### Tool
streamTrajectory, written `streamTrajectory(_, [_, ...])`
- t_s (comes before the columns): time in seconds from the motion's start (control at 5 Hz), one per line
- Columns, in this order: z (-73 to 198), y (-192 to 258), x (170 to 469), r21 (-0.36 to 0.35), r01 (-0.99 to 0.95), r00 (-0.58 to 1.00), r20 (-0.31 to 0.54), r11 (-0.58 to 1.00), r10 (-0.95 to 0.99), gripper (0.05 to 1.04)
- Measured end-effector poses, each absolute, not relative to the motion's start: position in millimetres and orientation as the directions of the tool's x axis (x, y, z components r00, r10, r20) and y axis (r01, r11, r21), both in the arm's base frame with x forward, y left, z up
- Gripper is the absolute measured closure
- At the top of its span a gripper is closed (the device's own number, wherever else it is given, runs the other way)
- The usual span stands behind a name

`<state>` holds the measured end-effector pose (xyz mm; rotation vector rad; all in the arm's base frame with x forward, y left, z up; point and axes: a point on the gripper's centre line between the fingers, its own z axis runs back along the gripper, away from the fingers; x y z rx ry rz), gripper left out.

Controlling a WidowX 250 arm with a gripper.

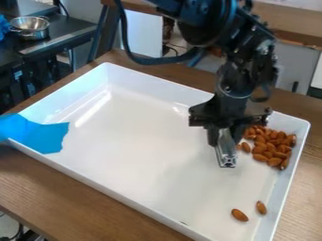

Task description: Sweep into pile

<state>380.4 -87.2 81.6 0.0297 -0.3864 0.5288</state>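
- Wooden desk [69, 197], brown and grained, carries a large white tray [144, 141]. Beyond it, toward eleven o'clock, stands a dark desk [60, 34] with a shiny metal bowl [36, 33] that has handles at its sides. Grey and white panels stand behind, toward one o'clock.
- In the camera view, the tray is a wide, shallow rectangle with raised walls, set aslant. Its bare floor stretches across the middle and toward eleven o'clock.
- Most of the almonds [273, 147] lie inside the tray at three o'clock, bunched into a heap beside the wall, some overlapping. A couple sit at the heap's nine o'clock edge, near the hand.
- Two loose almonds [239, 215] lie well apart from the heap, toward five o'clock, near each other on the tray's floor.
- At nine o'clock, a bright blue sheet [37, 134] laps over the tray's rim, one ragged end inside the tray.
- Black and jointed, the arm [236, 70] comes in from twelve to one o'clock, a dark cable [160, 61] looping at its side.
- The hand [226, 141] points down over the tray, just to the heap's nine o'clock side, clamped on a silvery metal bar [226, 155], whose end points toward six o'clock.
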Motion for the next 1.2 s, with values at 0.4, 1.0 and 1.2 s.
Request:
streamTrajectory(0.4, [91, 18, 359, -0.071, -0.549, 0.774, 0.331, 0.833, 0.539, 0.713])
streamTrajectory(1.0, [56, 93, 314, 0.1, -0.414, 0.857, 0.378, 0.905, 0.35, 0.335])
streamTrajectory(1.2, [59, 93, 313, 0.112, -0.408, 0.87, 0.35, 0.906, 0.349, 0.098])
